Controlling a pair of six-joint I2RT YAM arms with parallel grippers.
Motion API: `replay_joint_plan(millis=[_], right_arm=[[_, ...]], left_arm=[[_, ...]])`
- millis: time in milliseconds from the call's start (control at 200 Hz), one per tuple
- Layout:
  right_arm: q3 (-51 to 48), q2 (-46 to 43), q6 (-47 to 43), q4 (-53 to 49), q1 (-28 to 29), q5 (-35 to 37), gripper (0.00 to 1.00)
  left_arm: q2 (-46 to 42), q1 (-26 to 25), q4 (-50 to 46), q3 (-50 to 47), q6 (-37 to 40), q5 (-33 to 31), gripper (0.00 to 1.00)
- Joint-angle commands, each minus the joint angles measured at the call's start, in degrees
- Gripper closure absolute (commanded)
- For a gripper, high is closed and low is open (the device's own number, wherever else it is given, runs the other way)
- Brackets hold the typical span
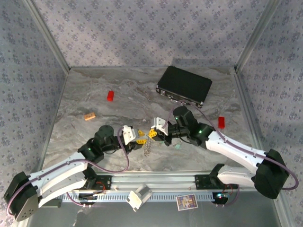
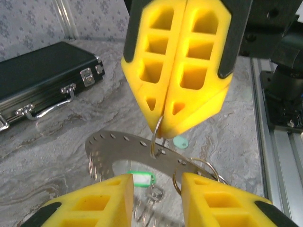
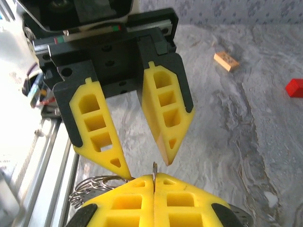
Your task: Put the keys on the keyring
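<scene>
The right gripper [image 2: 164, 126] is pinching the keyring [image 2: 118, 142], which is hanging at its 6 o'clock. The left gripper [image 2: 156, 184] is partly open and closing, empty. It should be grabbing a key [image 2: 140, 179] slowly.

This is a robot test cell in a lab. Patterned cloth walls [image 1: 142, 28] on aluminium posts [image 1: 47, 35] enclose a marbled table [image 1: 94, 85]. A slotted rail [image 1: 156, 179] crosses the frame's bottom.

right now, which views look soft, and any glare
Left wrist: the left gripper at the bottom edge is soft, the keyring and black case sharper, its latches glinting. Right wrist: the right gripper is blurred up close. Top external: mottled light on the back wall.
</scene>
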Motion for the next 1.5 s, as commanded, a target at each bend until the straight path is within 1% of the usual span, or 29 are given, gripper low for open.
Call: replay_joint_plan(millis=[0, 50, 125, 325, 455, 575, 790, 1094, 1224, 1334, 1399, 1494], right_arm=[[5.2, 1.7, -8.3, -13.6, 0.8, 3.0, 1.00], [6.8, 2.6, -11.0, -17.1, 1.2, 4.1, 1.00], [8.2, 3.4, -12.3, -19.2, 1.3, 4.0, 1.00], [9.9, 5.0, -13.5, -18.1, 3.4, 4.2, 1.00], [10.9, 6.4, -13.4, -17.3, 4.6, 4.8, 1.00], [11.1, 6.9, -13.3, -16.6, 5.2, 5.0, 1.00], [10.8, 6.7, -13.0, -15.5, 5.8, 5.2, 1.00], [10.6, 6.7, -12.6, -14.9, 6.1, 5.6, 1.00], [9.7, 6.3, -11.4, -13.5, 6.0, 4.1, 1.00], [8.6, 6.2, -9.6, -10.9, 6.2, 2.7, 1.00], [8.0, 6.3, -8.6, -9.5, 6.4, 2.1, 1.00], [7.2, 6.2, -7.1, -7.3, 6.5, 1.4, 1.00]], left_arm=[[-0.2, -0.3, -4.8, 2.4, 3.0, -0.4, 0.69], [-0.1, -0.3, -4.5, 2.6, 3.4, -0.2, 0.70], [0.2, -0.3, -4.2, 3.0, 4.1, 0.3, 0.70], [2.3, -0.3, -4.3, 4.5, 6.0, 4.4, 0.73], [2.9, -0.4, -4.4, 4.8, 6.9, 5.2, 0.73], [3.4, -0.4, -5.5, 5.5, 7.4, 6.1, 0.76], [3.0, -0.4, -8.7, 5.9, 8.7, 5.3, 0.77], [2.1, -0.4, -9.7, 5.6, 8.7, 4.7, 0.77], [1.2, -0.3, -7.1, 4.3, 7.5, 4.6, 0.84], [1.0, -0.4, -6.0, 3.7, 6.8, 4.7, 0.85], [1.1, -0.3, -5.7, 3.6, 6.7, 5.1, 0.88], [1.4, -0.4, -5.6, 3.7, 6.8, 5.2, 0.98]])
